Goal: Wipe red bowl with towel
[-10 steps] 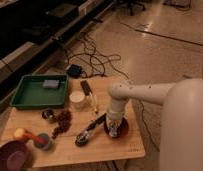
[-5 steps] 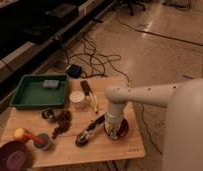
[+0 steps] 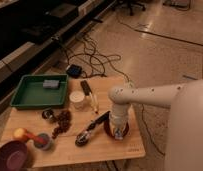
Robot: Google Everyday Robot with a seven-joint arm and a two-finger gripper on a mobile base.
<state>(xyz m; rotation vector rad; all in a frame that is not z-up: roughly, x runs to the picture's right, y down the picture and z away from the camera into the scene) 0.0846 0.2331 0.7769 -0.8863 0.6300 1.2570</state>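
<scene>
The red bowl (image 3: pixel 124 133) is small and round and sits on the wooden table (image 3: pixel 102 147) near its right front. Only its rim shows around my wrist. My gripper (image 3: pixel 116 129) points straight down into the bowl, with the white arm reaching in from the right. Something pale shows at the gripper's lower end inside the bowl; I cannot tell whether it is the towel. The inside of the bowl is hidden by the gripper.
A dark ladle (image 3: pixel 90 131) lies just left of the bowl. A white cup (image 3: pixel 77 100), a dark bottle (image 3: pixel 87 90), grapes (image 3: pixel 61 122), a green tray (image 3: pixel 37 91) with a grey sponge (image 3: pixel 51 83) and a maroon bowl (image 3: pixel 11 156) lie further left. Cables lie on the floor behind.
The wrist has shifted a little over the red bowl, sideways. Nothing else on the table has moved.
</scene>
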